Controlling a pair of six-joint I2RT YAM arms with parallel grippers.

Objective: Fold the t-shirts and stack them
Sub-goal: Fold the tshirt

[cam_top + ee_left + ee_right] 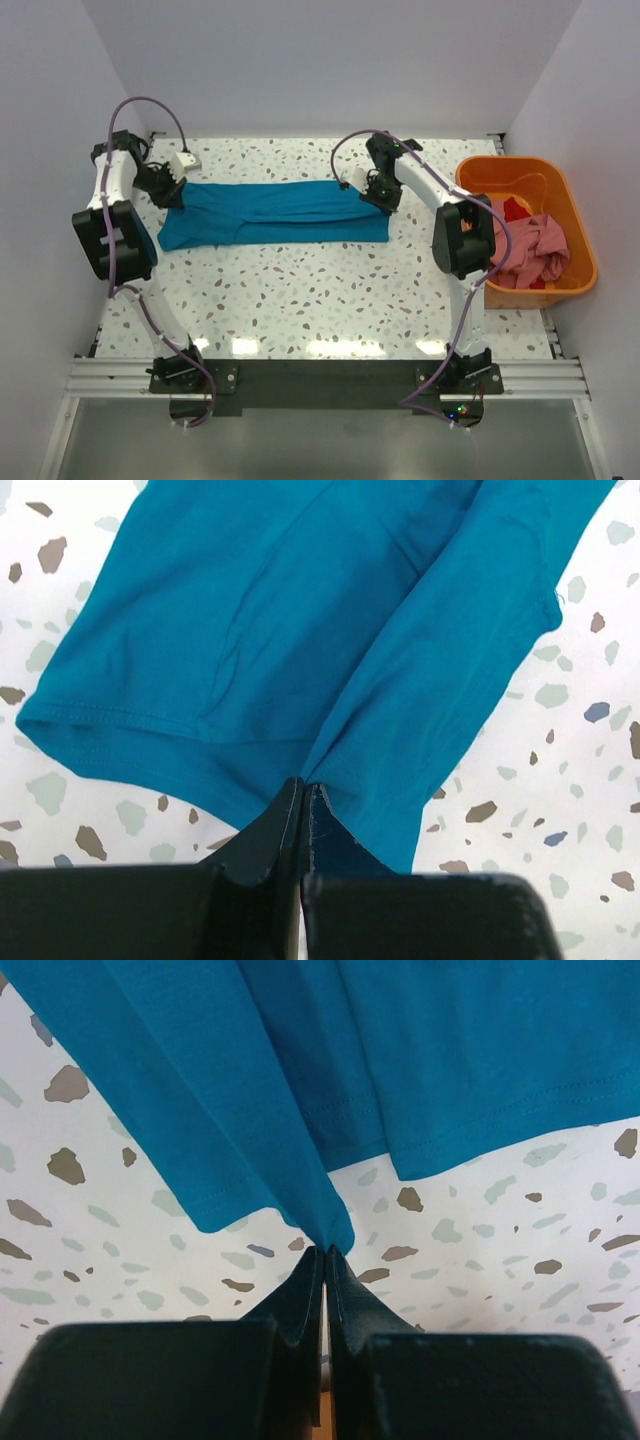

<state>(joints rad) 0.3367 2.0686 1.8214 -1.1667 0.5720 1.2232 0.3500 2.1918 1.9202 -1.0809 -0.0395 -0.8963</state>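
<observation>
The teal-blue t-shirt (275, 212) lies stretched left to right across the far half of the table, folded lengthwise into a long band. My left gripper (176, 192) is shut on its left end; in the left wrist view the gripper (303, 790) pinches a fold of the shirt (300, 620). My right gripper (381, 203) is shut on its right end; in the right wrist view the gripper (327, 1252) pinches a corner of the shirt (400, 1050) just above the table. Pink (535, 245) and red (515, 210) t-shirts lie crumpled in the tub.
The orange plastic tub (575, 215) stands at the table's right edge, close to my right arm. The speckled table (320, 300) runs from the shirt to the near edge. White walls close in the back and both sides.
</observation>
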